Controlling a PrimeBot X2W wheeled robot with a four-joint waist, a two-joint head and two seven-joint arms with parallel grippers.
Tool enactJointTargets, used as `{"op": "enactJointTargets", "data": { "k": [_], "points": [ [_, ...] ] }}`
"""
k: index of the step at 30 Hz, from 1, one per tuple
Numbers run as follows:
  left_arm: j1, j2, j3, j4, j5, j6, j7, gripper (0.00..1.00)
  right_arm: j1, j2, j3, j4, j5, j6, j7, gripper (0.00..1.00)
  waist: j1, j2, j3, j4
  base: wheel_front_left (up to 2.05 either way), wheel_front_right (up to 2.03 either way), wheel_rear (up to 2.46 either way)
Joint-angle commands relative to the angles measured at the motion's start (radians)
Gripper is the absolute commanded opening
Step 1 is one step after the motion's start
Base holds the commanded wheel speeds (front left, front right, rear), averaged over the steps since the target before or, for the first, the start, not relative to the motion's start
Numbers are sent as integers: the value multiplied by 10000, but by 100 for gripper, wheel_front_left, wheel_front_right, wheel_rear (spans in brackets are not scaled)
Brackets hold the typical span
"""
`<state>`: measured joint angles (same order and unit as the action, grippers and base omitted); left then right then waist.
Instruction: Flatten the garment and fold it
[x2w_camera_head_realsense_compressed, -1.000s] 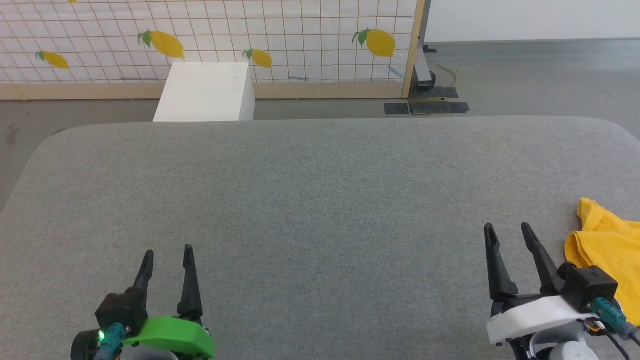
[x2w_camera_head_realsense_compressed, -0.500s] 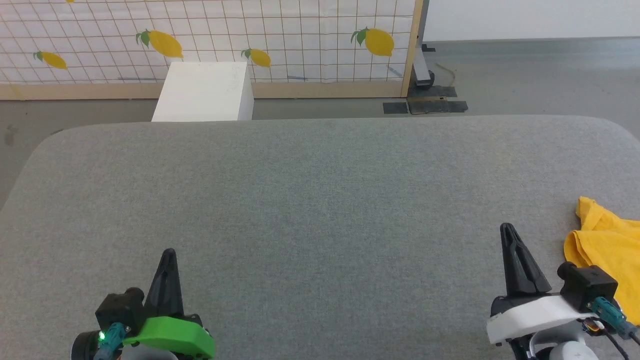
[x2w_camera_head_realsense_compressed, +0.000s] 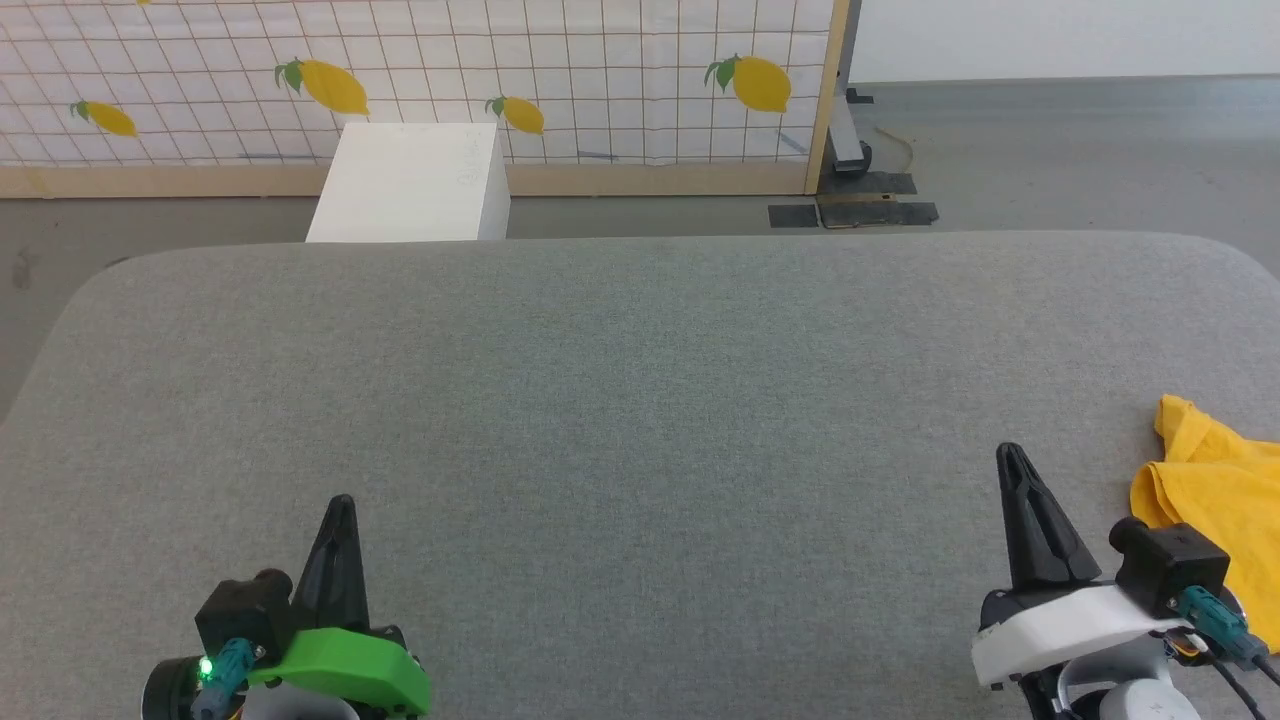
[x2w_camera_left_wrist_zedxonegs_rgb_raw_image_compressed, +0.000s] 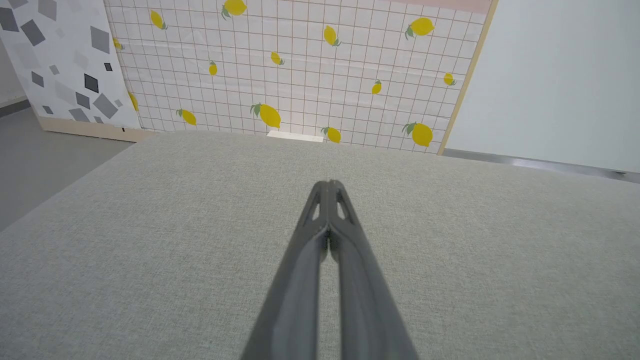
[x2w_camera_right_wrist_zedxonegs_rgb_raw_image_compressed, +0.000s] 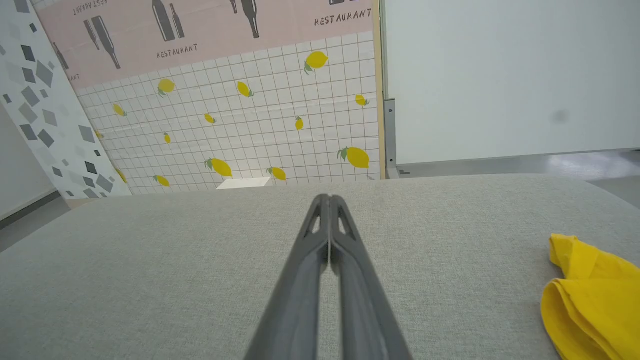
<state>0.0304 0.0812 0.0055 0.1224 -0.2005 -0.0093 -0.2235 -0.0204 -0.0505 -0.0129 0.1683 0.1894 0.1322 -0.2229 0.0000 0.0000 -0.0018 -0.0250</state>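
The garment (x2w_camera_head_realsense_compressed: 1215, 500) is a mustard-yellow heap of cloth, bunched at the right edge of the grey table (x2w_camera_head_realsense_compressed: 640, 400) and cut off by the picture's edge; its print is hidden. It lies just right of my right gripper (x2w_camera_head_realsense_compressed: 1008, 452), which is shut with nothing in it and hovers near the front right. In the right wrist view the garment (x2w_camera_right_wrist_zedxonegs_rgb_raw_image_compressed: 590, 300) sits low on the right, apart from the right gripper (x2w_camera_right_wrist_zedxonegs_rgb_raw_image_compressed: 329, 196). My left gripper (x2w_camera_head_realsense_compressed: 341, 502) is shut and empty at the front left. In its own view the left gripper (x2w_camera_left_wrist_zedxonegs_rgb_raw_image_compressed: 328, 182) points across bare fabric.
A white box (x2w_camera_head_realsense_compressed: 410, 182) stands on the floor beyond the table's far edge. Behind it is a tiled panel with lemon prints (x2w_camera_head_realsense_compressed: 420, 80), with a wooden post (x2w_camera_head_realsense_compressed: 832, 95) at its right end. Grey floor (x2w_camera_head_realsense_compressed: 1050, 150) stretches to the right.
Both grippers have gone from open to shut, empty. The arms and the garment have stayed where they were.
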Motion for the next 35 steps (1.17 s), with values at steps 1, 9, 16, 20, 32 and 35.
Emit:
{"op": "enactJointTargets", "data": {
  "k": [1, 9, 16, 20, 32, 35],
  "points": [
    [-46, -44, -2, -53, 181, 14, 62, 0, 31, 0, 12, -84, -100, -2, 64, 0, 0, 0, 0, 4, 0, 0, 0],
    [-75, -74, -8, -186, 388, 23, 309, 0, 51, 1, 25, -266, -304, -4, 310, 0, 0, 0, 2, 32, 0, 0, 0],
    [-92, -91, -11, -261, 505, 28, 448, 0, 62, 1, 33, -368, -419, -5, 449, 0, 0, 0, 3, 47, 0, 0, 0],
    [-101, -101, -13, -305, 573, 31, 529, 0, 68, 1, 37, -428, -486, -5, 529, 0, 0, 0, 4, 57, 0, 0, 0],
    [-130, -131, -19, -435, 776, 40, 771, 0, 88, 1, 50, -606, -685, -6, 770, 0, 0, 0, 6, 84, 0, 0, 0],
    [-138, -138, -21, -469, 828, 42, 833, 0, 92, 1, 54, -652, -737, -7, 833, 0, 0, 0, 7, 91, 0, 0, 0]
  ]
}}
